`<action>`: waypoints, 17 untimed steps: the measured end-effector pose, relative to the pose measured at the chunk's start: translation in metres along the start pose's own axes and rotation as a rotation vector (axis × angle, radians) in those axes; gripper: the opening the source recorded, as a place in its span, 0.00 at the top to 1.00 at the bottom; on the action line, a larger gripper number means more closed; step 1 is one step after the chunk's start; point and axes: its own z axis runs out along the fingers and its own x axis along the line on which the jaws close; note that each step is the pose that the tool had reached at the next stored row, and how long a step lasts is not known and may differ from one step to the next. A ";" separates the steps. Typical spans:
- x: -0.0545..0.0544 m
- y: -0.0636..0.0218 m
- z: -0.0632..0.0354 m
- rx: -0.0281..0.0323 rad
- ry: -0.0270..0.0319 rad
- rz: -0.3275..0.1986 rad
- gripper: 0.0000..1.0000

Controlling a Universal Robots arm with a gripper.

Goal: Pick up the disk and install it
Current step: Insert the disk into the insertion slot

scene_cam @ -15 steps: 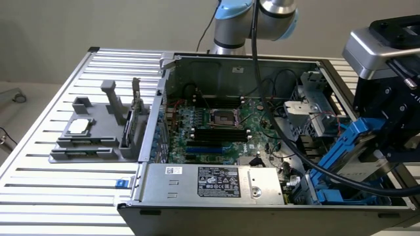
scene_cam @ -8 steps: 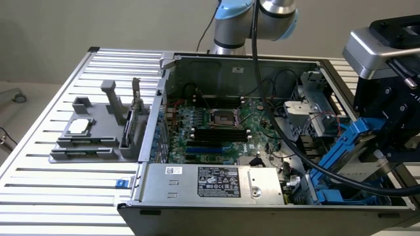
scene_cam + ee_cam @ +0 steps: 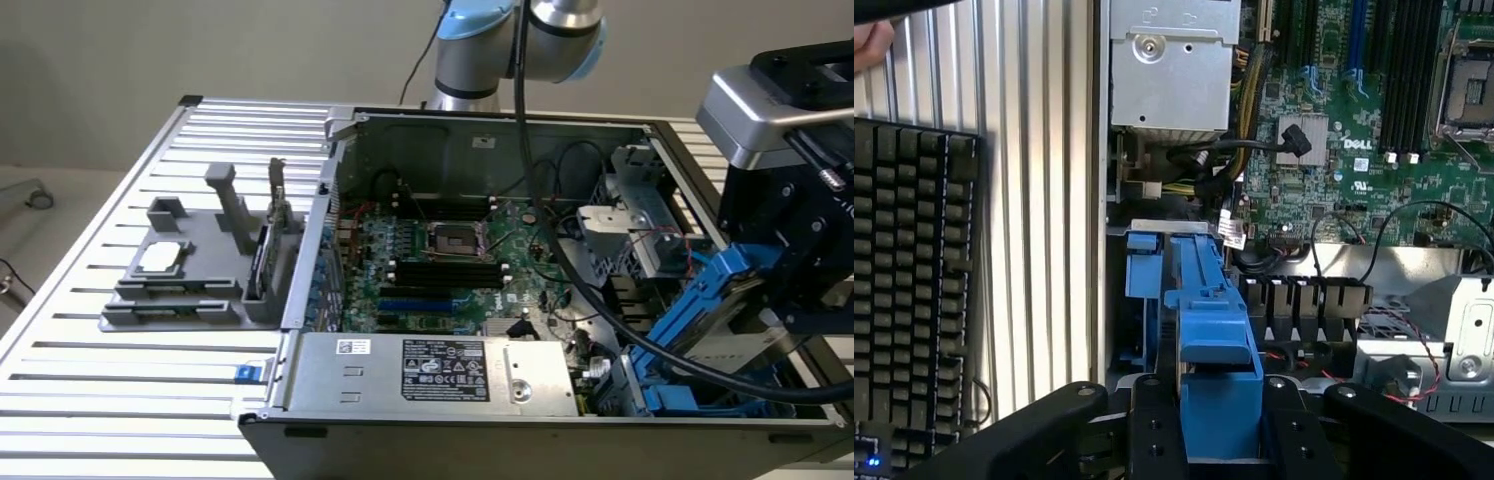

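The disk (image 3: 697,312) hangs tilted over the front corner of the open computer case (image 3: 467,130), on the exterior view's right. Its blue carrier frames a silver-grey body. My gripper (image 3: 781,300) is shut on it from above. In the wrist view the disk's blue carrier (image 3: 1216,345) sits between my two black fingers (image 3: 1154,425), which press on its sides; my gripper (image 3: 1220,415) holds it just above the blue-railed drive bay (image 3: 1141,265). The disk's label is partly visible in the exterior view.
The motherboard (image 3: 441,260) and silver power supply (image 3: 427,370) fill the case. Thick black cables (image 3: 601,300) run beside the bay. A grey fixture (image 3: 187,275) with a small silver chip stands on the slatted table. A keyboard (image 3: 904,290) and a hand (image 3: 869,45) lie outside the case.
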 end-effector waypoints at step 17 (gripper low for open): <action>0.000 -0.0002 0.0001 0.0000 -0.0001 0.000 0.62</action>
